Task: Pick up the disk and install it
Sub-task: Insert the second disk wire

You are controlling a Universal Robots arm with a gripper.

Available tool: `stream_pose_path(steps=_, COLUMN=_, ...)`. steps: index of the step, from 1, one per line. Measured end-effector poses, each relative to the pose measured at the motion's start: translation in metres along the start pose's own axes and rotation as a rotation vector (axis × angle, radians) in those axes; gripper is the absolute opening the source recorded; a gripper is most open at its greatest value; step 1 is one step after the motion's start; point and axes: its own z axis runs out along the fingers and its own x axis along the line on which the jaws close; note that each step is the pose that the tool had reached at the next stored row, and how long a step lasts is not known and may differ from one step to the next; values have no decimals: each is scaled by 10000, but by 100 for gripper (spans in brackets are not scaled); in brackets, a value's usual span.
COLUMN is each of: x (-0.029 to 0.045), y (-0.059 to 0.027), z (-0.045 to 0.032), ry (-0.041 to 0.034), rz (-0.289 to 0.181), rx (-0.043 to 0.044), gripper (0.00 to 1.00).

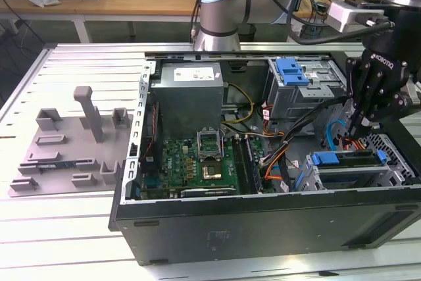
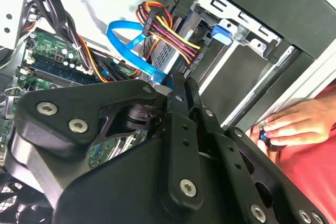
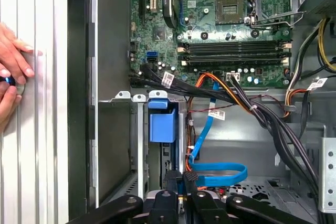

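The disk sits edge-up in the lower drive cage of the open computer case. Its blue carrier point(image 1: 329, 158) faces the motherboard, and the carrier's blue end point(image 3: 163, 121) shows in the first wrist view. In the second wrist view the disk's grey body point(image 2: 167, 56) lies under coloured cables, with its blue tab point(image 2: 222, 32) beyond. My gripper point(image 1: 355, 127) hangs just above the cage's far end, beside the disk and a blue data cable point(image 3: 220, 174). Its fingers point(image 3: 190, 182) are nearly closed with something thin between them, and in the second wrist view the gripper point(image 2: 178, 85) looks the same.
A second metal cage with a blue latch point(image 1: 291, 70) stands at the back of the case. The motherboard point(image 1: 197, 159) and cable bundles point(image 3: 247, 103) fill the middle. A person's hands point(image 3: 11, 69) rest outside the case wall. A grey fixture point(image 1: 72, 139) lies at the exterior view's left.
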Motion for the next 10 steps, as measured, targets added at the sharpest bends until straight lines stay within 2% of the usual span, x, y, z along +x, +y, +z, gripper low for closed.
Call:
stream_pose_path(steps=3, x=63, y=-1, z=21, ry=-197, rz=15, rx=-4, gripper=16)
stream_pose_path(steps=5, x=86, y=-1, z=29, ry=-271, rz=21, rx=-5, gripper=16)
stream_pose_path(steps=8, x=139, y=-1, z=53, ry=-467, rz=34, rx=-8, gripper=16)
stream_pose_path(steps=10, x=153, y=-2, z=61, ry=-542, rz=36, rx=-8, gripper=16)
